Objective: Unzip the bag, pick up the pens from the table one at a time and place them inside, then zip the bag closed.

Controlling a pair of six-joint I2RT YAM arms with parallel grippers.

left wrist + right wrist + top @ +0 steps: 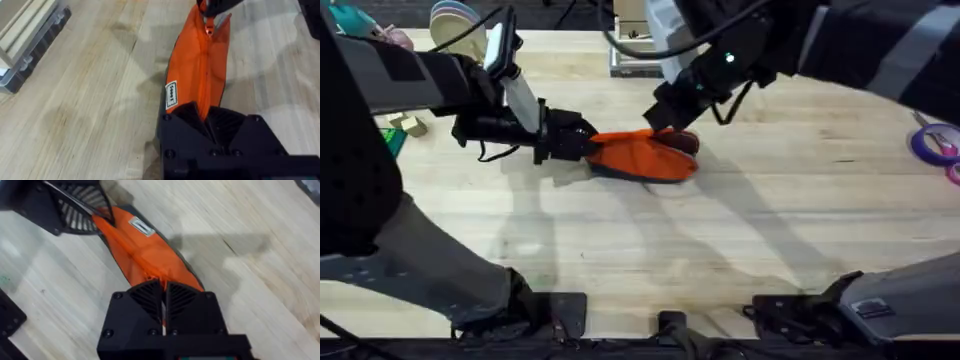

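Grippers at the left end of the bag point(642, 155) and partway along its zipper, mid-table: from my remote station I see the orange pouch held up above the table point(740, 250), stretched between my two arms a little beyond the middle of the planks. My left gripper point(588, 143) comes in from the left side and has its black fingers closed on the pouch's left end; in the left wrist view the fabric runs straight out from between those fingers point(187, 117), zipper line uppermost, a small white label point(171, 95) on the side just beside them. My right gripper point(672, 130) reaches down from the far right and is pinched shut partway along the pouch, on the zipper line; the right wrist view shows its two fingers point(147, 295) pressed together with orange fabric coming out from between them, though I cannot tell whether they hold the pull tab itself or only cloth. In that same view the left gripper's ribbed pads clamp the far end. The dark base strip shows along the pouch's near edge. A roll of purple tape point(935, 143) lies well apart at the right edge of the table.
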